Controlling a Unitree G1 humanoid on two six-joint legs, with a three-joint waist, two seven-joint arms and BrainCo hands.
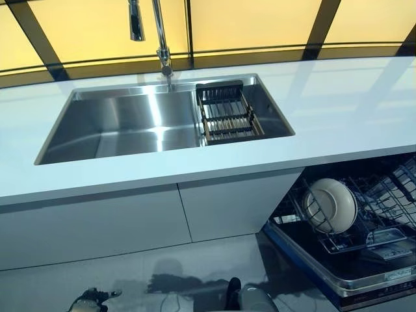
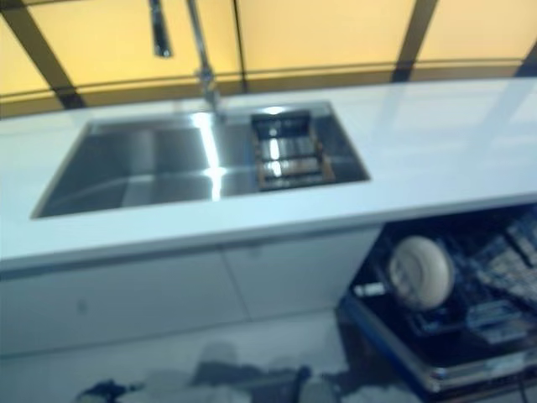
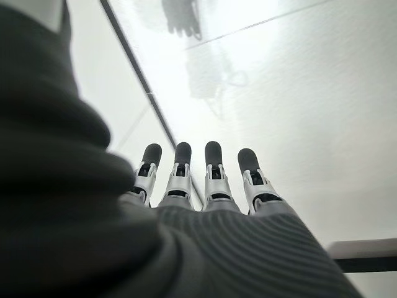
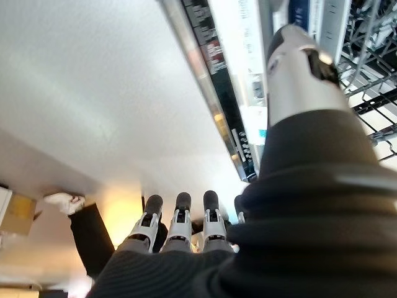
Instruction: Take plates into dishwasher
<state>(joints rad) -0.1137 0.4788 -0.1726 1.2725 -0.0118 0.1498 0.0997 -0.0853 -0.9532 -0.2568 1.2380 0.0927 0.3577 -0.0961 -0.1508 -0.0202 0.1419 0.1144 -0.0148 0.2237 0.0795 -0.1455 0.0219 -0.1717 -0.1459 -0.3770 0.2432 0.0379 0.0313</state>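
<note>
Sink (image 1: pixel 117 123): steel basin set in the white countertop (image 1: pixel 344 104), left of centre; faucet (image 1: pixel 161 45) at its far edge; dark drying rack (image 1: pixel 226 114) in its right end, seemingly without plates, though the rack's slats are hard to read.

Dishwasher (image 1: pixel 364 273): under the counter at the right, door down, lower rack (image 1: pixel 383 214) drawn out.

Plate (image 1: pixel 331 205): one pale plate or shallow bowl, standing on edge in the left part of that rack; no other plate visible anywhere.

Left hand (image 3: pixel 205 180): low, over the floor, fingers straight and apart, holding nothing.

Right hand (image 4: pixel 180 223): low, beside the dishwasher's door edge, fingers straight, thumb out, empty.

Risks, as judged: with no plate seen in the sink, a reach toward the sink may close on the drying rack instead; the right hand, rising near the open door, could knock the door or rack and tip the standing plate.
</note>
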